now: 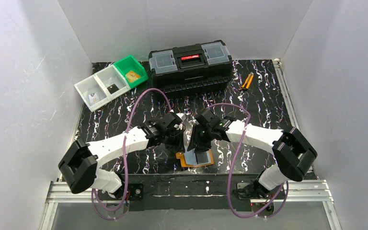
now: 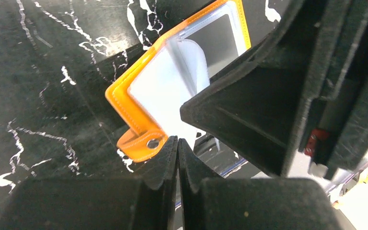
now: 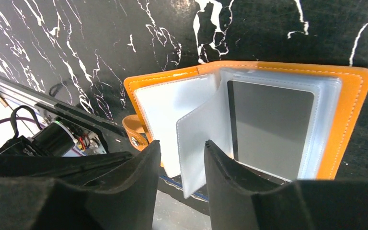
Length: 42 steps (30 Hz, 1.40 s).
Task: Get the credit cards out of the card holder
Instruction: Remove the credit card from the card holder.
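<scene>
The orange card holder lies open near the table's front edge, its clear pockets facing up. A dark grey credit card sits in the right-hand pocket. One clear plastic leaf stands up from the spine, between the spread fingers of my right gripper, which is open. My left gripper is shut just beside the holder's orange strap tab; I see nothing between its fingers. The two grippers are close together above the holder.
A black toolbox stands at the back. White bins and a green bin at the back left hold cards. Orange-handled pliers lie at the back right. The metal rail runs just in front of the holder.
</scene>
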Each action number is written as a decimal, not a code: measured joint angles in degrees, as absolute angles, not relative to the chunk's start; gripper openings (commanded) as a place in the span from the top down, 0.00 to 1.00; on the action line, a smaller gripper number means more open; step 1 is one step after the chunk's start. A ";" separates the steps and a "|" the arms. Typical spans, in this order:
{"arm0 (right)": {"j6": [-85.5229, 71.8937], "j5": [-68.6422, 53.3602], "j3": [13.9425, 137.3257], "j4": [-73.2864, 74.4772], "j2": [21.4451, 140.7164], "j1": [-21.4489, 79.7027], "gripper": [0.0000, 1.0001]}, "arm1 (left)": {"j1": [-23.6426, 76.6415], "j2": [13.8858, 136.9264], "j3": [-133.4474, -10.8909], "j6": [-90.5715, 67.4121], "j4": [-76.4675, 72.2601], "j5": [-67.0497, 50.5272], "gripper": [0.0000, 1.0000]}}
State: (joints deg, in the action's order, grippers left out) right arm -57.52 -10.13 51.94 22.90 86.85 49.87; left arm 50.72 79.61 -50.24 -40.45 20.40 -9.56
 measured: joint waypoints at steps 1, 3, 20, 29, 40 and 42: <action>-57.65 -9.98 52.10 22.90 86.85 50.09 0.47 | 50.72 78.48 -50.33 -40.42 21.39 -8.67 0.99; -58.06 -9.76 52.25 22.90 87.05 50.70 0.42 | 50.59 76.69 -50.46 -40.42 23.14 -6.87 1.00; -60.29 -10.46 53.10 19.53 91.74 53.78 0.29 | 49.25 73.84 -50.04 -41.08 28.29 -3.88 1.00; -61.30 -10.26 53.56 18.70 92.09 54.13 0.77 | 49.25 70.67 -50.04 -41.15 29.02 -4.73 1.00; -62.57 -12.01 54.06 15.35 98.59 54.46 0.77 | 49.25 71.20 -50.63 -41.10 29.82 -6.46 1.00; -62.35 -11.97 54.46 15.51 98.50 54.46 0.76 | 49.25 72.71 -51.53 -41.12 29.95 -6.98 1.00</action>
State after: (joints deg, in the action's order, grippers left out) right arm -62.35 -11.97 54.46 15.51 98.50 54.46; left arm 49.25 72.71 -51.53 -41.12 29.95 -6.98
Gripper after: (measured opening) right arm 0.222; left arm 0.008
